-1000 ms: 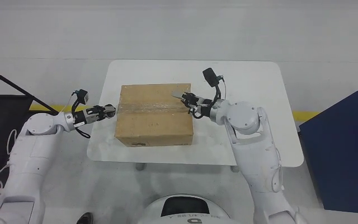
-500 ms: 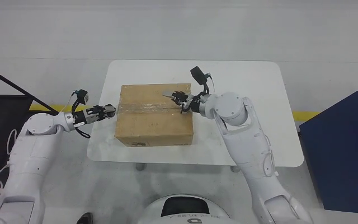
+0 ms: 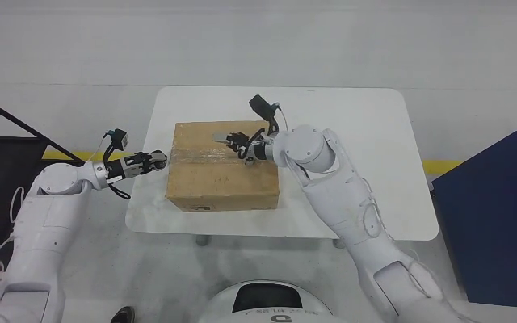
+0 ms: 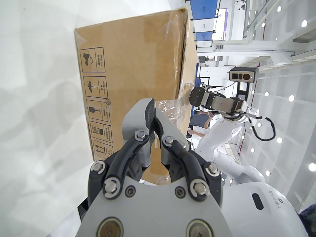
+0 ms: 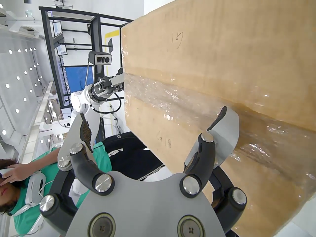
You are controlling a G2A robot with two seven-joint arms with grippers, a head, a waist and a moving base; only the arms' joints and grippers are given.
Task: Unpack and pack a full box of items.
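A sealed cardboard box (image 3: 222,174) sits on the left half of the white table (image 3: 355,129), with clear tape (image 3: 202,153) running along its top seam. My right gripper (image 3: 229,140) hovers open over the box top; in its wrist view the gripper (image 5: 154,122) straddles the air above the box (image 5: 222,38), one finger over the tape (image 5: 172,99). My left gripper (image 3: 159,159) is at the box's left end, shut, its tips (image 4: 151,107) against the crumpled tape end on the box (image 4: 133,57).
Bare table lies to the right of the box and behind it. A dark blue panel (image 3: 485,218) stands off the table's right side, and a black object (image 3: 16,153) sits at the far left.
My right arm has swept left along the box top, from its right edge toward the middle of the seam. The left arm and the box have stayed put.
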